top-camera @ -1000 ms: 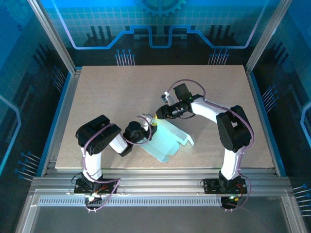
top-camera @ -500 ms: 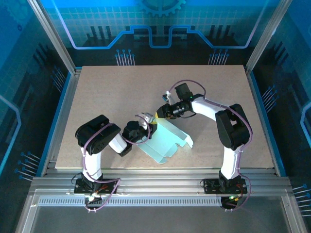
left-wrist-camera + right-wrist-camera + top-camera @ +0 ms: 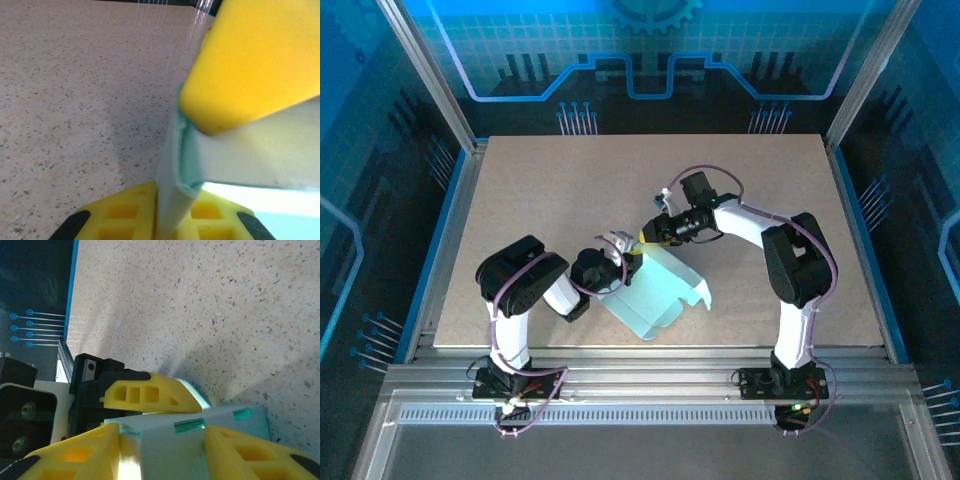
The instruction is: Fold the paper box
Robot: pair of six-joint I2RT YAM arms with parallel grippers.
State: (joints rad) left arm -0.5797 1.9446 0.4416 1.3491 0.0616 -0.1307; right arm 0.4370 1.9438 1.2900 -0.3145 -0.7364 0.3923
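The paper box [image 3: 658, 291], pale mint card partly folded up, lies on the table near the front middle. My left gripper [image 3: 621, 262] is at its upper left corner, shut on an upright flap. In the left wrist view that flap [image 3: 174, 165] is pinched between my yellow fingers [image 3: 125, 212]. My right gripper [image 3: 646, 237] meets the same corner from behind. Its two fingers [image 3: 75, 455] stand either side of a raised panel [image 3: 175, 450] that spans the gap between them. One right finger [image 3: 255, 65] presses on the card close to the left wrist camera.
The speckled beige table [image 3: 570, 190] stretches free behind and to both sides of the box. Aluminium frame rails [image 3: 640, 375] run along the front edge, with blue enclosure walls around. The left gripper's black body [image 3: 95, 380] sits close in front of the right gripper.
My left jaws have closed tighter on the flap. The near end of the box has shifted slightly to the left.
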